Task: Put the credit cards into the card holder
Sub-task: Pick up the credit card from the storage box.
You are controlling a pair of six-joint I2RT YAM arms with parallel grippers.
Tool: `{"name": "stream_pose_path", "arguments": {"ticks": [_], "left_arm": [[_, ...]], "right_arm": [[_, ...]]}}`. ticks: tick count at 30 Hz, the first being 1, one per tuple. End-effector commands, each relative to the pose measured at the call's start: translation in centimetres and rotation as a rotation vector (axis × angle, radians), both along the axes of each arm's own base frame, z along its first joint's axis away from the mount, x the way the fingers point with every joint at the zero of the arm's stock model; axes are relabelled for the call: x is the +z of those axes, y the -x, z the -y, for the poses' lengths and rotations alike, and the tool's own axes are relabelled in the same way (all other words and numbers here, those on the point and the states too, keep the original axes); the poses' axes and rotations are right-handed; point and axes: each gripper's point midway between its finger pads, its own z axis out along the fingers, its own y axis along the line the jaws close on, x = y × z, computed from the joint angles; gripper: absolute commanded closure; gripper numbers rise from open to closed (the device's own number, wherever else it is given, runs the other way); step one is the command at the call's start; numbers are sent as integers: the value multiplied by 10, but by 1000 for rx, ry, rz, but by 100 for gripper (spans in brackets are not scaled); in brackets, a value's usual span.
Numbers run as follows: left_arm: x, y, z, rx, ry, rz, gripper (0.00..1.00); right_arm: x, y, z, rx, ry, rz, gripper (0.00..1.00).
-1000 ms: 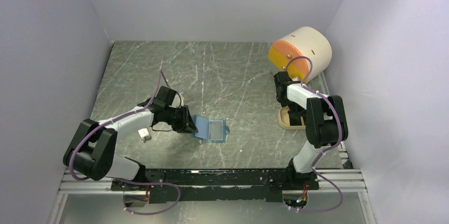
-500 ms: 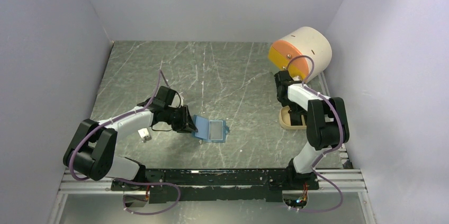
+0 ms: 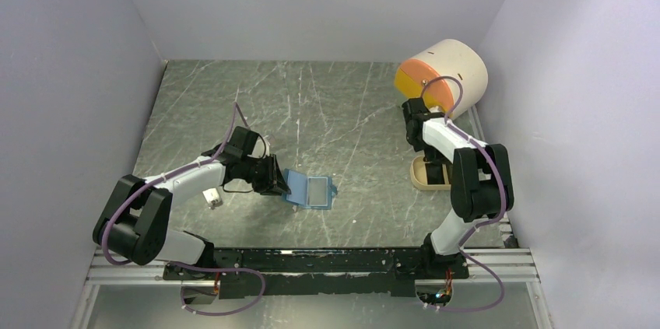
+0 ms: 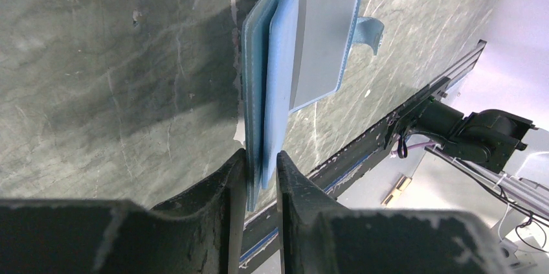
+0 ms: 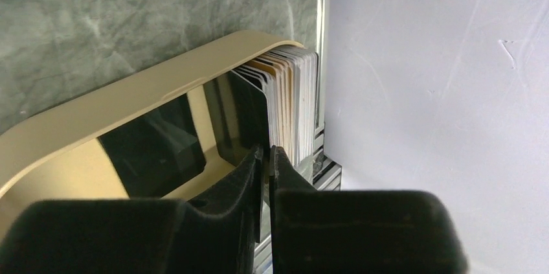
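Note:
The blue card holder (image 3: 310,190) lies open on the table centre, with a flat grey panel (image 4: 320,41) on its inside. My left gripper (image 3: 274,178) is shut on its left edge, and the blue layers sit between the fingertips (image 4: 260,165). The credit cards (image 5: 291,102) stand on edge as a stack at the right end of the tan tray (image 5: 129,102). My right gripper (image 5: 266,152) is shut on the edge of one dark card (image 5: 243,115) at the front of that stack. In the top view, the right gripper (image 3: 430,162) hangs over the tray (image 3: 421,180).
A cream drum with orange drawers (image 3: 445,74) stands at the back right, just behind the right arm. A small white clip piece (image 3: 211,197) lies by the left arm. The tray sits against the right rail and wall (image 5: 440,92). The black frame bar (image 3: 311,260) runs along the front.
The right wrist has shifted slightly away from the front edge, over the tray. The left arm and the card holder have not moved.

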Motion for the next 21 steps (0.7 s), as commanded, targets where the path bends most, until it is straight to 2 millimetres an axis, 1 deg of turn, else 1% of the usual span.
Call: {"name": "stream_pose_path", "arguments": {"ticks": [1,4,9,15,18,21], "left_arm": [[8,-4,4,-21,42,33,72],[9,-5,4,-18,41,36,72],[8,-4,3,-17,37,30,72],[9,-3,3,-21,38,25,72],[11,-2,5,-29,47,15,72],[10,-2,4,-29,41,8,72]], "right_arm": [[9,-4,-10,-5,-24,23,94],[7,-5,-16,5,-68,28,100],[5,-4,-24,6,-118,27,100],[3,-5,-48,-13,-248,45,100],[10,-3,-57,-24,-263,42,100],[18,-5,-67,-20,-308,54,100]]}}
